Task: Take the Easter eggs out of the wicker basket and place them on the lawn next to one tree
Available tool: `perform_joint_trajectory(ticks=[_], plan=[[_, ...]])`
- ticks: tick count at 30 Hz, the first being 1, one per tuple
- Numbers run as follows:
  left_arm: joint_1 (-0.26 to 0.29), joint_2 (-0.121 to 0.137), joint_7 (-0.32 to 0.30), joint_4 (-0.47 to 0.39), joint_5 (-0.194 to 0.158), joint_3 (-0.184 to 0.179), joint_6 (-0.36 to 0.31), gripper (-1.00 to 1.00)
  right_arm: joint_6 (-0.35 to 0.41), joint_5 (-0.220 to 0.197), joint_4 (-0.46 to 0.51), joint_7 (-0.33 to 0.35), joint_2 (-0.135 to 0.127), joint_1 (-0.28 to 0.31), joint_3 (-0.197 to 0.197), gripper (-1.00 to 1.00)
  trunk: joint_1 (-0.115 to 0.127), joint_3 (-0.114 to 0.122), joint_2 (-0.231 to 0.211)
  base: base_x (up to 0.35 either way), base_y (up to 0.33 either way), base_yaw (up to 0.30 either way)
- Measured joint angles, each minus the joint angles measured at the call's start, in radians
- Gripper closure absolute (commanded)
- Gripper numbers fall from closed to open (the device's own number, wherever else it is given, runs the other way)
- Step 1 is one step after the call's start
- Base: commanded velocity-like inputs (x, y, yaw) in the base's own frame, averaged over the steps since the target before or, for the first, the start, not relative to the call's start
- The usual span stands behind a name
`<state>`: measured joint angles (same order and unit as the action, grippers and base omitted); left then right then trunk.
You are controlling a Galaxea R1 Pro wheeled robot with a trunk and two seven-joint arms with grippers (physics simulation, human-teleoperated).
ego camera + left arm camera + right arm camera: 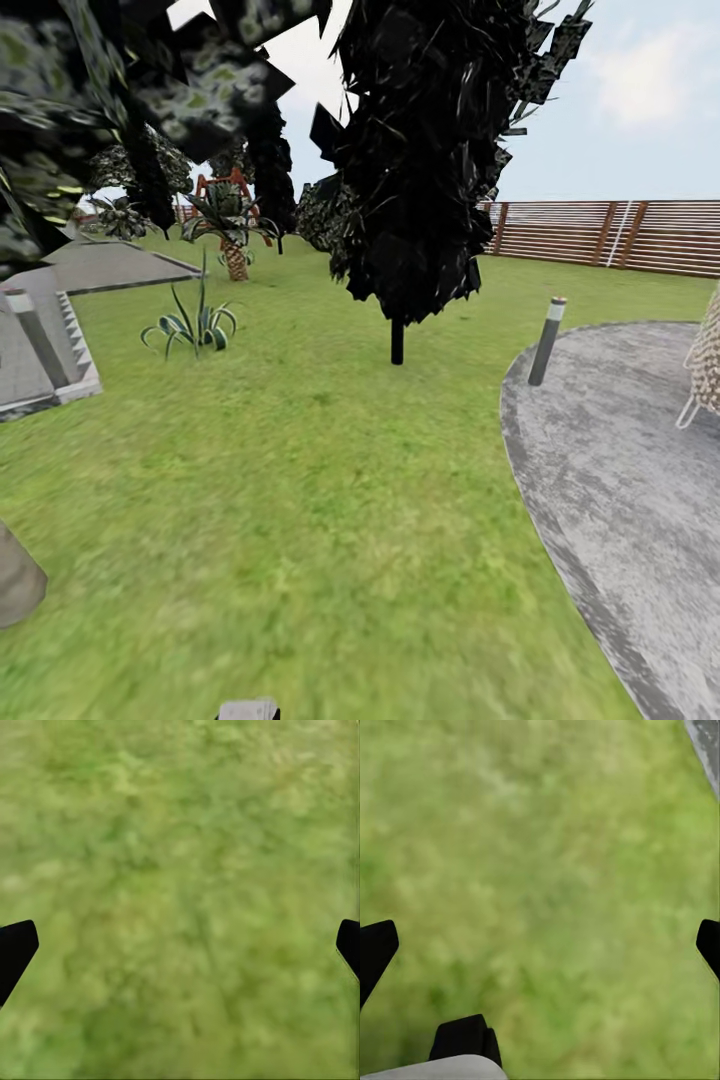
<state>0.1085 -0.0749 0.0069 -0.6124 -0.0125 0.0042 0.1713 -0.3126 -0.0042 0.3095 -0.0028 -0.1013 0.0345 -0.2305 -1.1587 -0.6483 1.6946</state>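
Ahead across lawn (300, 500): dark-leaved tree (415, 150), paved patio (620, 460), bollard (546, 341). Basket, eggs, pale-trunked tree unsighted. Left gripper (180, 945), right gripper (540, 945): spread wide, empty over grass. You keep scanning; steer off paving.

- lawn (300, 480) is mottled green with yellowish patches
- paved patio (620, 480) is streaky grey
- nearest tree (420, 160) has near-black leaves and a dark thin trunk
- fence (600, 235) is reddish-brown slats
- sky's pale blue, white cloud
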Motion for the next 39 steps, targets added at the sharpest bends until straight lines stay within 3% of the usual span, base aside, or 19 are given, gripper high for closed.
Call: perform_joint_trajectory(ticks=[20,31,39], plan=[[0.0,0.0,0.001,0.0,0.0,0.001,-0.002,-1.0,0.0,0.0,0.0,0.0,0.0,0.0,0.0,-1.0,0.0,0.0,0.0,0.318,-0.025,0.0],[0.0,0.0,0.001,0.0,-0.001,0.001,-0.002,-1.0,0.0,0.0,0.0,0.0,0.0,0.0,0.0,-1.0,0.0,0.0,0.0,0.324,0.0,0.209],[0.0,0.001,0.001,0.0,0.0,0.001,-0.002,-1.0,0.0,0.0,0.0,0.0,0.0,0.0,0.0,-1.0,0.0,0.0,0.0,0.324,0.0,0.025]])
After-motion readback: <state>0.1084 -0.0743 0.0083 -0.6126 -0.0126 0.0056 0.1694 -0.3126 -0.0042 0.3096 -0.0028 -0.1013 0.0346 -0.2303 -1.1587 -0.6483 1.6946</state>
